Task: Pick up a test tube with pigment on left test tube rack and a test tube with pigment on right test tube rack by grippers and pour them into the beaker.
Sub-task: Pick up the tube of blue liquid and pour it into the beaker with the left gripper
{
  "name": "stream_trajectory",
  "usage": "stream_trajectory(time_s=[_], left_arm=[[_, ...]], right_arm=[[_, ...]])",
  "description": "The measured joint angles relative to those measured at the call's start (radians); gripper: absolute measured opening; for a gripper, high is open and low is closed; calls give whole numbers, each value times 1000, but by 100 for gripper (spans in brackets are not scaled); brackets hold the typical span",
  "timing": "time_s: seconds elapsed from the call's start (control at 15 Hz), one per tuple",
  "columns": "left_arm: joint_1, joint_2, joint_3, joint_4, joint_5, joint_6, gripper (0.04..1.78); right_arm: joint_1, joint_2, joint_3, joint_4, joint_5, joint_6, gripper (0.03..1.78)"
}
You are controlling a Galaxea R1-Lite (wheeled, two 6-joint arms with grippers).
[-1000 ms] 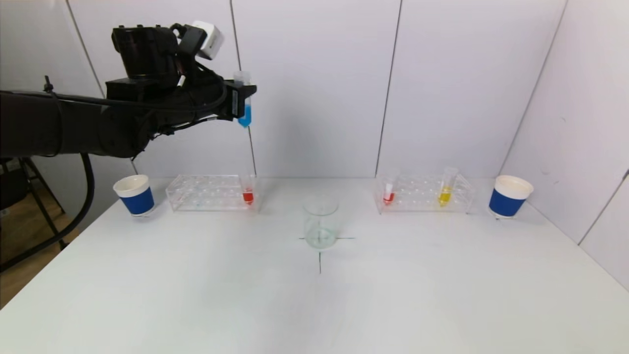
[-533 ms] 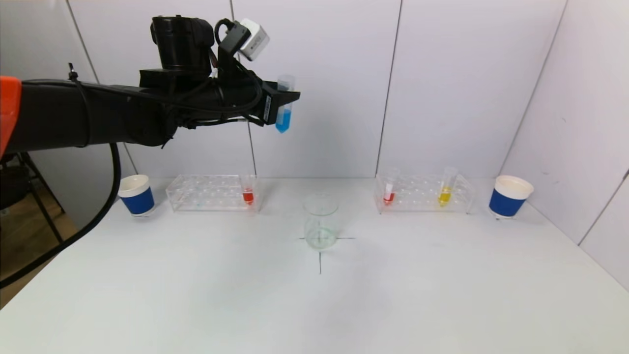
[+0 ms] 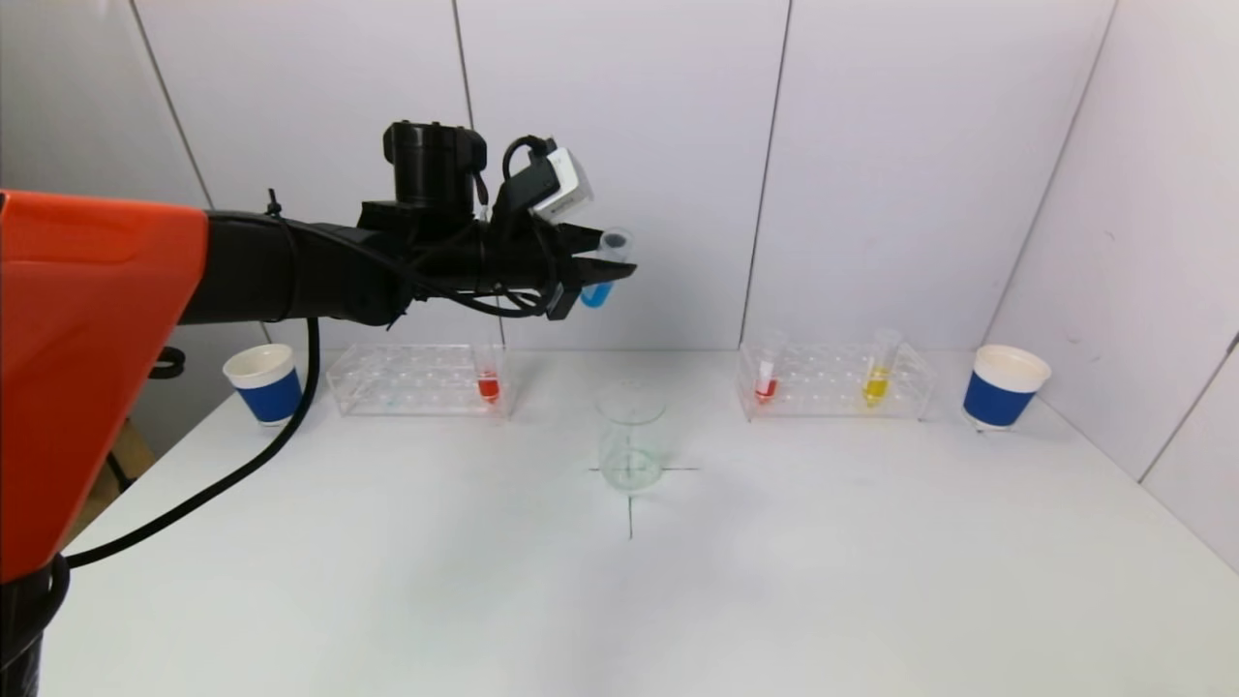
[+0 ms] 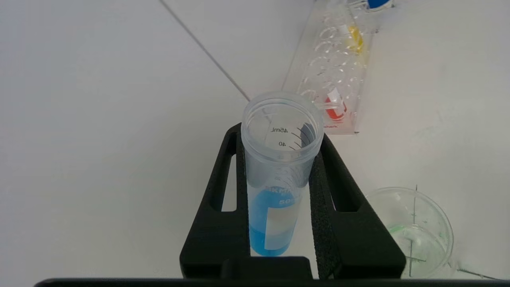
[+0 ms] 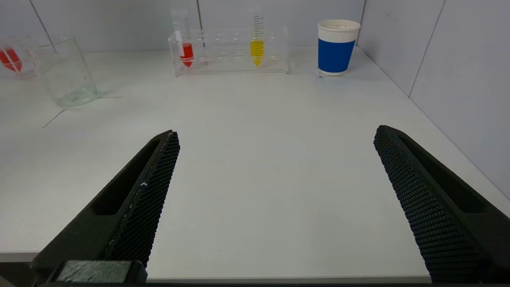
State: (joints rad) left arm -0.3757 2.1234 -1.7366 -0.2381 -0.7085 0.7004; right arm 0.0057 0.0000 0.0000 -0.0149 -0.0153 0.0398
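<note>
My left gripper (image 3: 602, 269) is shut on a clear test tube with blue pigment (image 3: 597, 288), held high and tilted, just left of and above the glass beaker (image 3: 631, 438). In the left wrist view the blue tube (image 4: 275, 207) sits between both pads of the left gripper (image 4: 280, 135), open mouth up, with the beaker (image 4: 414, 231) below. The left rack (image 3: 407, 379) holds a red tube (image 3: 489, 379). The right rack (image 3: 823, 385) holds a red tube (image 3: 766, 379) and a yellow tube (image 3: 879, 373). My right gripper (image 5: 277, 133) is open and empty, held well above the table near its front edge.
A blue-banded paper cup (image 3: 265, 383) stands left of the left rack, another cup (image 3: 1003, 385) right of the right rack. The beaker stands on a black cross mark (image 3: 630, 503). White panel walls close the back and right side.
The left arm has carried the blue tube rightward and lower, from over the left rack toward the beaker, and tilted its mouth to the right. The right gripper has not moved.
</note>
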Motion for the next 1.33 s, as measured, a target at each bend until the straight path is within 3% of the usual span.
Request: stream_trajectory(time_s=[0.33, 0.73, 1.33], left_arm=[[9, 50, -4, 3, -121, 177, 45], [11, 78, 11, -28, -141, 399, 45], [37, 130, 34, -140, -178, 521, 45]], right_arm=[[0, 0, 0, 0, 0, 0, 177], [0, 0, 0, 0, 0, 0, 177], [0, 0, 0, 0, 0, 0, 177]])
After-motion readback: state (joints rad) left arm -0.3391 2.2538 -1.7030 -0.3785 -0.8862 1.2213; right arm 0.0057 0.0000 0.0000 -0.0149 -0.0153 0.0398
